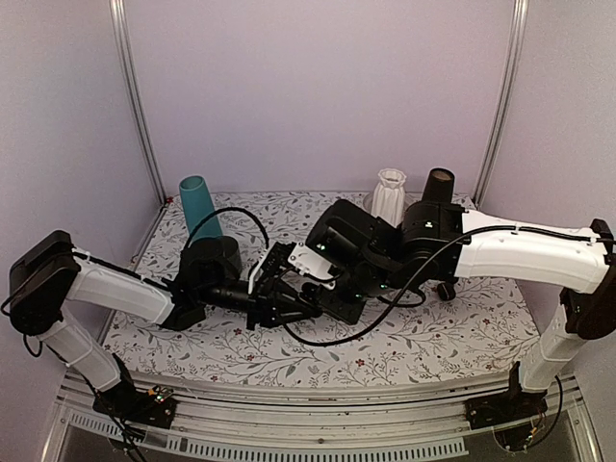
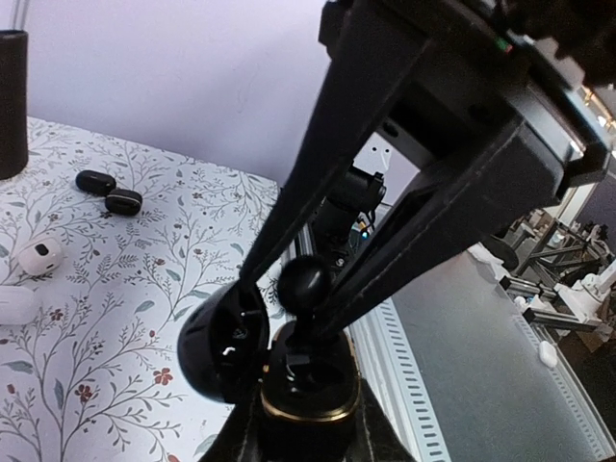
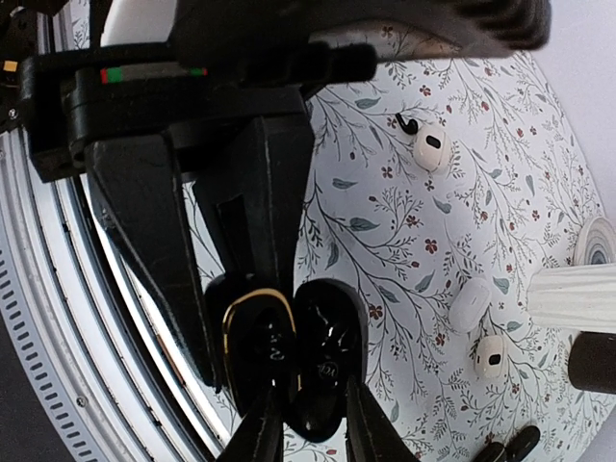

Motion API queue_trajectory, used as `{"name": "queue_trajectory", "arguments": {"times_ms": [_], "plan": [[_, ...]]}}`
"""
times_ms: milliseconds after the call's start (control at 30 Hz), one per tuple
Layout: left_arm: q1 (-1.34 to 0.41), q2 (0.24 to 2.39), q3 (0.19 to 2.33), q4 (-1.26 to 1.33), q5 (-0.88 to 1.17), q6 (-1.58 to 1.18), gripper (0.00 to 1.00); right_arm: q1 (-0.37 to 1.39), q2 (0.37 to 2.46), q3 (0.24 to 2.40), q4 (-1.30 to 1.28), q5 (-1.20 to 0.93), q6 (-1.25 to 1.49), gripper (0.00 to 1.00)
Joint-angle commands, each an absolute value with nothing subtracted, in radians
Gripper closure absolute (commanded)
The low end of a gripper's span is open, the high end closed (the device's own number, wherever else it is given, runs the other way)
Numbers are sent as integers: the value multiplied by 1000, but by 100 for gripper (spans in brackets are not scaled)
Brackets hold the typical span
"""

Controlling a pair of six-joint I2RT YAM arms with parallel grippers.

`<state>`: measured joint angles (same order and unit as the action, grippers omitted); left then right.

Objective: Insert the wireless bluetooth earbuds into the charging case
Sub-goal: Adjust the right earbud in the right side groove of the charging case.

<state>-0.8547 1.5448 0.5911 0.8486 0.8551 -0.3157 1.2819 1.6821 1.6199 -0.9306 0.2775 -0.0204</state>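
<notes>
Charging case (image 2: 310,377) in left hand (image 2: 304,416)

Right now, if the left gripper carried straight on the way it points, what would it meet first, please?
The right gripper, with a black earbud at its fingertips: it sits just beyond the open charging case, whose gold-rimmed base the left gripper holds. Depth is hard to judge, but the gap looks slight.

Earbud (image 2: 306,279) above charging case (image 2: 310,380) mid-table; cup (image 1: 199,207) back left, vase (image 1: 389,195) back right

The left arm (image 1: 115,289) and right arm (image 1: 525,252) have white shells, black joints, looping black cables (image 1: 228,210); left hand (image 3: 239,341), right hand (image 3: 231,289) black.
</notes>
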Motion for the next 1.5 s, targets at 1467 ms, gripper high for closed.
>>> {"name": "queue_trajectory", "arguments": {"times_ms": [1467], "plan": [[-850,1556,547,1260,678,-446,100,1189,1633,1696,-744,232,262,40]]}}
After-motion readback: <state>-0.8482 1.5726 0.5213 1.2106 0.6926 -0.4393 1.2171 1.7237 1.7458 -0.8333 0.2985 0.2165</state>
